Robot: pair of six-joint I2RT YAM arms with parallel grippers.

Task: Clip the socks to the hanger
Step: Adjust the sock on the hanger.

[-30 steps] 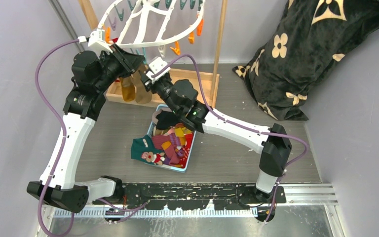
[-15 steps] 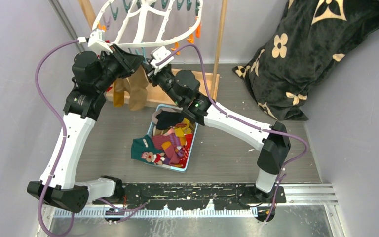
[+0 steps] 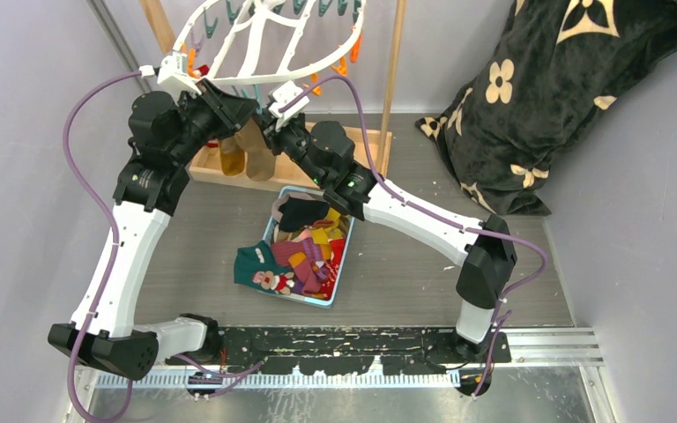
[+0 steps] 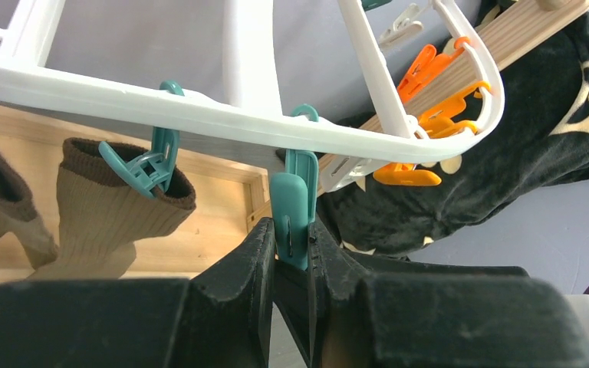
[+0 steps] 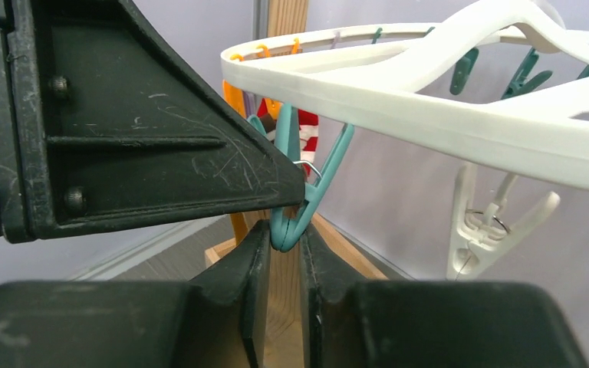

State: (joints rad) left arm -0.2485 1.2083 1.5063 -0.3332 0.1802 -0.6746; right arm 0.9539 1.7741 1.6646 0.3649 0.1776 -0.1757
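The white hanger [image 3: 256, 53] hangs at the back left, with orange and teal clips round its rim. My left gripper [image 3: 245, 104] is shut on a teal clip [image 4: 293, 207] under the near rim [image 4: 199, 115]. My right gripper [image 3: 269, 123] is close beside it, and its jaws [image 5: 282, 234] pinch the lower tip of the same teal clip [image 5: 291, 199]. I see no sock in either gripper. Tan-brown socks [image 3: 254, 159] hang clipped on the rim, also in the left wrist view [image 4: 115, 222]. A red-white striped sock [image 5: 310, 142] hangs behind. Loose socks [image 3: 304, 256] fill a basket.
The light blue basket [image 3: 339, 286] sits mid-table, with a teal sock [image 3: 251, 263] draped over its left side. The wooden stand frame [image 3: 392, 79] holds the hanger, and its base [image 3: 361, 145] lies behind the basket. A black flower-patterned blanket [image 3: 546, 97] is piled at the back right.
My right gripper has shifted slightly at the hanger rim, next to the left gripper. The hanger and the hanging tan socks have swayed. The left arm has stayed put.
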